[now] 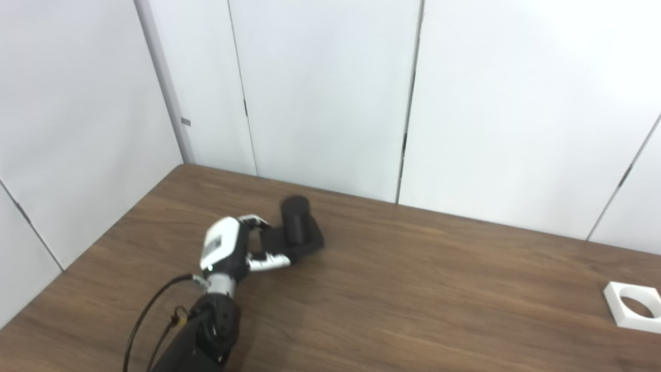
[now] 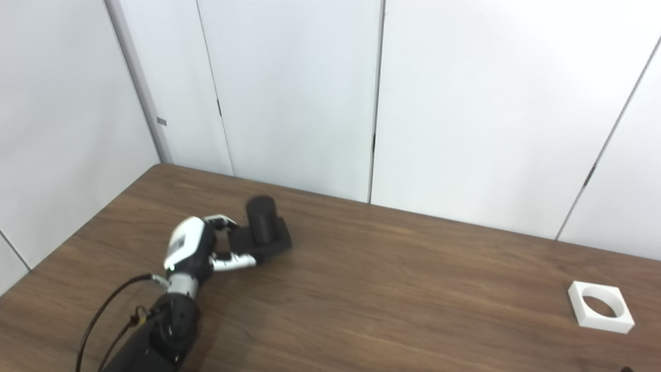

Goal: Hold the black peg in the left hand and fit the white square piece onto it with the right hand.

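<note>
So the left robot hand (image 1: 232,248) is over on the left part of the worktop (image 1: 413,299), arm coming in from the bottom edge with a black cable looping off the wrist. Its fingers (image 1: 255,222) are curled about halfway and wrapped round the near edge of the black peg (image 1: 295,227), with the thumb reaching in along the lower side of the peg's base. Looks like a real grip on the base rather than just a touch, though the black-on-black makes the exact contact hard to read, so take that with a pinch of salt.

The peg itself is a short round cylinder on a flat square base. It is standing about straight up: the cylinder rises from the base, its long axis pointing up, round end face on top. The far corner of the base sits at or just above the wood; I can't tell which.

The white square piece (image 2: 600,307) lies flat on the worktop well apart from the peg, way over by the right edge and nearer the front. Its round hole faces up with nothing in it, just wood showing through.

The right robot hand barely shows up, just a dark tip at the bottom right of the right eye view.
</note>
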Controlling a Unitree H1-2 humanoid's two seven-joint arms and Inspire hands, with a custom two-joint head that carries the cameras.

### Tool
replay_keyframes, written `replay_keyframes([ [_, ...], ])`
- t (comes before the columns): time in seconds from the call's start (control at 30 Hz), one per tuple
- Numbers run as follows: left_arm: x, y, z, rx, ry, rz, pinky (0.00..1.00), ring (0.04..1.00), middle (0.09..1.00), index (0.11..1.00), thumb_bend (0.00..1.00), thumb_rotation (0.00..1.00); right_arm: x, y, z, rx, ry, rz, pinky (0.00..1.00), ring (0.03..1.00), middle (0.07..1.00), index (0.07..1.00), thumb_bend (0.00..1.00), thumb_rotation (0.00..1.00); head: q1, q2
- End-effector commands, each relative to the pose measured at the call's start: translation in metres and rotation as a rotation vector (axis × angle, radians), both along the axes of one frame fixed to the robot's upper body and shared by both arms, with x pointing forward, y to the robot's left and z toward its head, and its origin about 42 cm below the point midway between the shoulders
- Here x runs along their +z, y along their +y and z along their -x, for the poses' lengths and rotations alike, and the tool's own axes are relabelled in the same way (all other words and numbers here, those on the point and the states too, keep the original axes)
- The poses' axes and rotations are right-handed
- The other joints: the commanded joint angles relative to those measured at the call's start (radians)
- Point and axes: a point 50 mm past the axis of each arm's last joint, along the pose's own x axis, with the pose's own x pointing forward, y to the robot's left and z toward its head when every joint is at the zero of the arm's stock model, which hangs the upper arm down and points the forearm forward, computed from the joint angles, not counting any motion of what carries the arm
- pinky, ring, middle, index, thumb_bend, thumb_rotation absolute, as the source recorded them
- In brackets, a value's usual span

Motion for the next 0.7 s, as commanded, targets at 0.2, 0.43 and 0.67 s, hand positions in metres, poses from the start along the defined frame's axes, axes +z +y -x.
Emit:
replay_keyframes([
  [0.2,0.020,-0.042,0.036,-0.234,-0.025,0.052,0.71,0.791,0.774,0.486,0.52,0.06,0.008,0.008,-0.004,0.059,-0.033,-0.027,1.00,0.998,0.988,0.996,0.77,1.00,-0.046,0.031],
  [0.43,0.023,-0.070,0.074,-0.369,-0.012,0.093,0.72,0.808,0.778,0.486,0.52,0.05,0.013,0.015,-0.004,0.059,-0.007,-0.028,1.00,1.000,0.997,1.000,0.67,1.00,-0.123,0.072],
  [0.67,0.018,-0.102,0.114,-0.501,0.013,0.105,0.74,0.826,0.781,0.486,0.52,0.05,0.022,0.021,-0.002,0.076,-0.001,0.016,1.00,1.000,0.993,1.000,0.49,1.00,-0.175,0.126],
])
